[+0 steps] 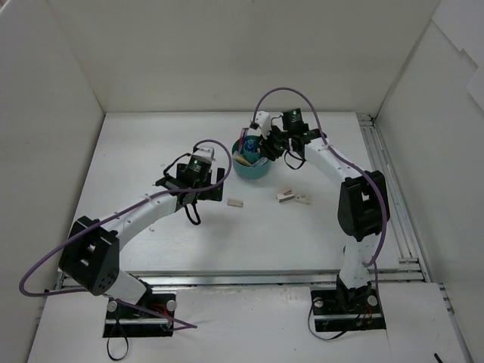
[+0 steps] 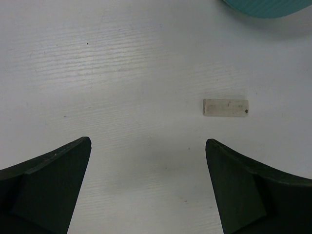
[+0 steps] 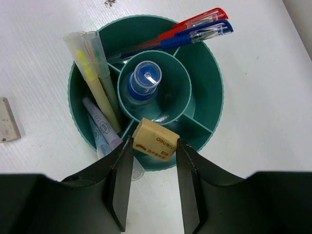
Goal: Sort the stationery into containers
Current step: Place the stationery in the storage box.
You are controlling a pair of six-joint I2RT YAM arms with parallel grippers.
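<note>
The round teal organizer [image 3: 204,73] [image 1: 252,168] holds red and blue pens [image 3: 195,29], yellow highlighters [image 3: 92,68] and pale purple pens [image 3: 100,122] in its outer compartments. The clear bottle with a blue cap [image 3: 145,80] stands in the centre cup. My right gripper [image 3: 153,142] [image 1: 259,151] is shut on a beige eraser [image 3: 155,139], held by its ends just over the organizer's near compartment. My left gripper [image 2: 147,146] [image 1: 204,181] is open and empty above the table. A white eraser [image 2: 225,107] [image 1: 235,203] lies flat ahead of its right finger.
Two more erasers [image 1: 285,197] [image 1: 302,199] lie on the white table right of the middle. One flat eraser [image 3: 7,126] shows left of the organizer. The organizer's edge [image 2: 268,7] is at the top right of the left wrist view. White walls surround the table.
</note>
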